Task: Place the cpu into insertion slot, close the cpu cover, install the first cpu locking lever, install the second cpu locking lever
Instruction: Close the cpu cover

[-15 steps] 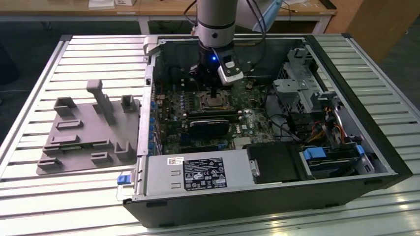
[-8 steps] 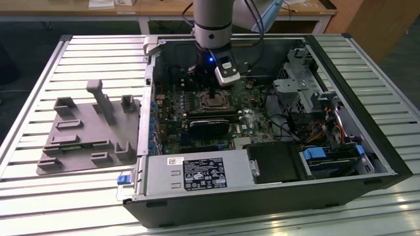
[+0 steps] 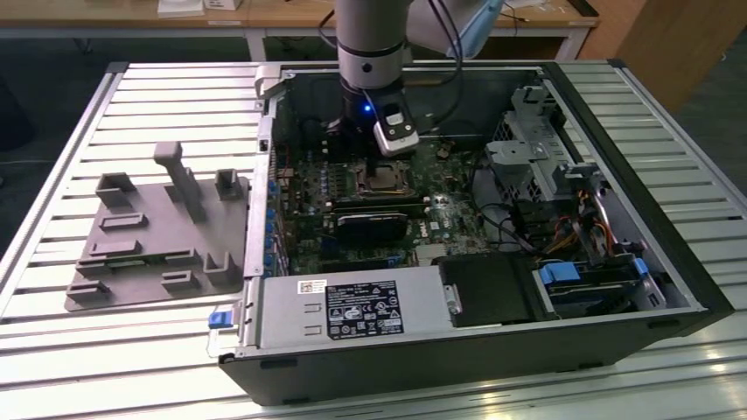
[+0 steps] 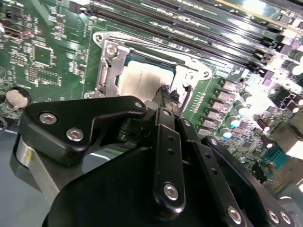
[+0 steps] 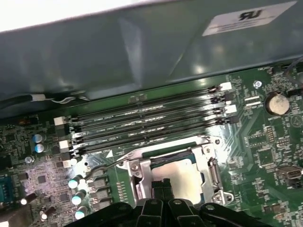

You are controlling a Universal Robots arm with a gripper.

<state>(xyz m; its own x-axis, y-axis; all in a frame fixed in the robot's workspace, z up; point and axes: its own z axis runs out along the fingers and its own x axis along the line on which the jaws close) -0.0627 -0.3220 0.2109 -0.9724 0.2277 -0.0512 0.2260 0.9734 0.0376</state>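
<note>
In the open computer case (image 3: 467, 360), pincer (image 5: 163, 184) seemingly pinched together above seated cpu (image 5: 187, 176).

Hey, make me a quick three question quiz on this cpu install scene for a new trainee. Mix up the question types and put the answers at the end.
1. True or false: the cpu already lies in the insertion slot.
2. The gripper hangs closest to: A) the cpu, B) the power supply, C) the drive cage.
3. In a few words: what lies on the table at the exterior view's left of the computer case?
Key: 1 true; 2 A; 3 a grey moulded tray.
</note>
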